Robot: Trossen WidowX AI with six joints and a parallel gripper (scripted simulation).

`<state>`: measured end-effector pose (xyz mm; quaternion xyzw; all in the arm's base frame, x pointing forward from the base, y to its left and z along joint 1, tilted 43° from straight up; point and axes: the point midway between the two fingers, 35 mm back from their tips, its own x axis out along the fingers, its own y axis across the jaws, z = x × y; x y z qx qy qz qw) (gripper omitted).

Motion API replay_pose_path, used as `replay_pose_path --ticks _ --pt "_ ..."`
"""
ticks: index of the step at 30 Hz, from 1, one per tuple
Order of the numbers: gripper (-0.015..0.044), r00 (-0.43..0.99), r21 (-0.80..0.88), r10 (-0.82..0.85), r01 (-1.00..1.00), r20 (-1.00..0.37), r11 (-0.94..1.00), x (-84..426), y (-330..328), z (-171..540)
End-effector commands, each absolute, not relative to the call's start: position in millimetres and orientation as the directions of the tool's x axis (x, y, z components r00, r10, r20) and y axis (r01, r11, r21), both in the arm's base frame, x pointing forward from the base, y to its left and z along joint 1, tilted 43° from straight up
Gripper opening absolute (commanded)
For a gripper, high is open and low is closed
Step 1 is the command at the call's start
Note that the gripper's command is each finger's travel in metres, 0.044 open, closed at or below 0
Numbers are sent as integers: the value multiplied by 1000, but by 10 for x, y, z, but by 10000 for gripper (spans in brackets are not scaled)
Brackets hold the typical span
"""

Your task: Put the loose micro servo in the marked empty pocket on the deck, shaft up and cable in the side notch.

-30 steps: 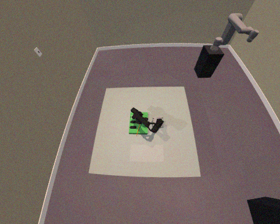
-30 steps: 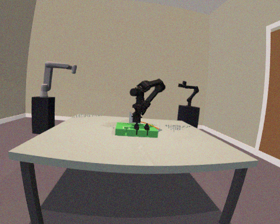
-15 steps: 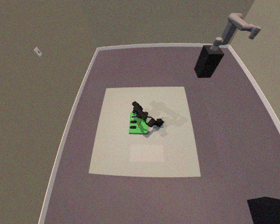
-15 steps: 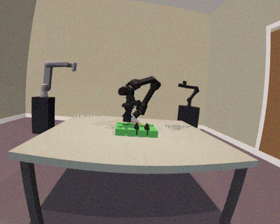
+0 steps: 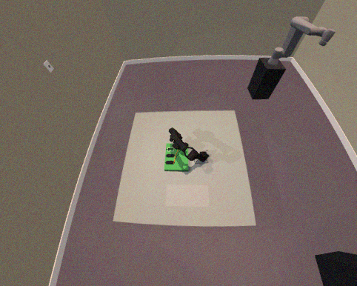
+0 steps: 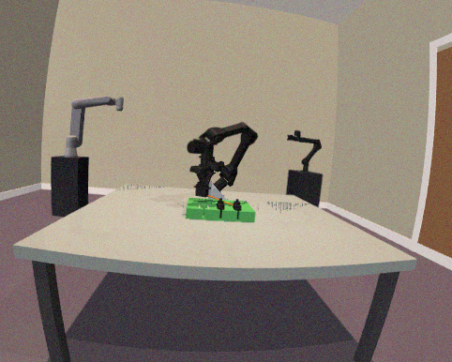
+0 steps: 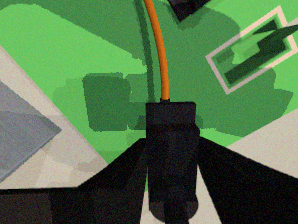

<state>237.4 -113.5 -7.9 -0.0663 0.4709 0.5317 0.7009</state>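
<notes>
My gripper (image 6: 203, 193) (image 7: 170, 144) is shut on the black micro servo (image 7: 172, 120). The servo is between the fingers, its rounded end towards the bottom of the wrist view. Its orange cable (image 7: 162, 55) (image 5: 176, 157) (image 6: 224, 202) runs out over the green deck (image 7: 30, 30) (image 5: 169, 169) (image 6: 196, 215). The servo is over the deck, beside the pocket; its exact height is unclear. The white-outlined pocket (image 7: 217, 74) is empty, up and right of the servo in the wrist view. In the top view the arm hides the fingertips.
Two seated black servos (image 5: 169, 155) (image 6: 237, 204) stand in a row with the pocket; a corner of one servo (image 7: 187, 7) shows at the wrist view's top. A light grey piece (image 7: 22, 132) (image 6: 215, 190) is beside the deck, near the arm.
</notes>
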Motion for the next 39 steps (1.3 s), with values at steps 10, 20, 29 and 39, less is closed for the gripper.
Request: replay_pose_path --ticks 10,20,29,39 --pt "0 -5 591 676 -491 -737 640 2389 -1161 -75" --pt "0 -5 667 676 -168 -736 725 2389 -1162 -75" --pt "0 -5 676 676 21 -736 736 2389 -1162 -75" --pt "0 -4 676 676 19 -737 736 2690 -1174 -83"
